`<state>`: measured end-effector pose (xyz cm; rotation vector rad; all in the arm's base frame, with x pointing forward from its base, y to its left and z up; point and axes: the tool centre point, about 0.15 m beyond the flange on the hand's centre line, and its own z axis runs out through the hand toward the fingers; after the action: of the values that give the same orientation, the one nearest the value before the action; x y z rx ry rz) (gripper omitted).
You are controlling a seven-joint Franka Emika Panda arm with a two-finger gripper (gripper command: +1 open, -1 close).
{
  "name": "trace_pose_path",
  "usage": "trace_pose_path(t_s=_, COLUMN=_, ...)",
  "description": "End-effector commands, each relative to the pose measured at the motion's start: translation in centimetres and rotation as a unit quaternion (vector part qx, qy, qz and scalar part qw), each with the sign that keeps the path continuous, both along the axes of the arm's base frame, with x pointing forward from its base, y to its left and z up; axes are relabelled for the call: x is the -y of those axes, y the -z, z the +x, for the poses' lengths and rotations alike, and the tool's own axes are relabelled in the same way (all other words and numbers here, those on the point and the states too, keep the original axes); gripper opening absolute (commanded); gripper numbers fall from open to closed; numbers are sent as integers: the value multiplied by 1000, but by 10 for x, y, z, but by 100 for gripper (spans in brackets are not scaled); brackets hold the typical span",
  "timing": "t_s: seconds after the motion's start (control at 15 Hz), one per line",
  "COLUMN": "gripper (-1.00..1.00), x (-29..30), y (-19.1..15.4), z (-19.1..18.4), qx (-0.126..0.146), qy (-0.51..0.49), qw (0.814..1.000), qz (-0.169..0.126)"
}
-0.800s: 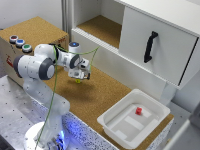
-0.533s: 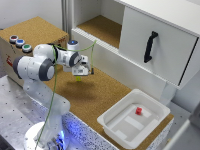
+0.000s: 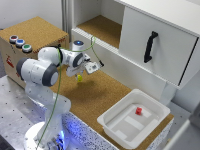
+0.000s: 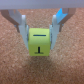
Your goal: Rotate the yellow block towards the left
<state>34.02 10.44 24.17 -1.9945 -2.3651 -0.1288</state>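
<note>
Cube-shaped yellow block (image 4: 39, 42) between white fingers (image 4: 21, 28) over grainy cork (image 4: 42, 70).

Exterior view: raised, off the arm, angled down across the cork surface (image 3: 100, 97), taking in the whole arm (image 3: 42, 70), cabinet (image 3: 150, 35) and white tray (image 3: 132, 120) from a middling distance.

Wrist view: mounted on the wrist, looking close along the gripper (image 4: 39, 36) at cork.

Shared: the gripper (image 3: 80, 75) and the cork patch beneath it.
</note>
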Motion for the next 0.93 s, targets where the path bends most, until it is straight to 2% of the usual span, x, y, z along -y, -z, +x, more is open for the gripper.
trace_pose_path(t_s=0.0, gripper=-100, x=-3, y=8, z=-3, qx=26, qy=-50, qw=998, qz=-1)
trace_pose_path(t_s=0.07, gripper=100, x=-7, y=7, z=1, qx=28, qy=-36, qw=999, qz=-5)
trace_pose_path(t_s=0.53, gripper=100, x=-29, y=-16, z=1, qx=37, qy=37, qw=999, qz=-9)
trace_pose_path(t_s=0.67, gripper=100, x=-30, y=-29, z=-5, qx=31, qy=81, qw=996, qz=-6)
trace_pose_path(t_s=0.8, gripper=100, x=-31, y=-38, z=-14, qx=32, qy=155, qw=987, qz=-21)
trace_pose_path(t_s=0.87, gripper=100, x=-31, y=-41, z=-18, qx=33, qy=217, qw=975, qz=-35)
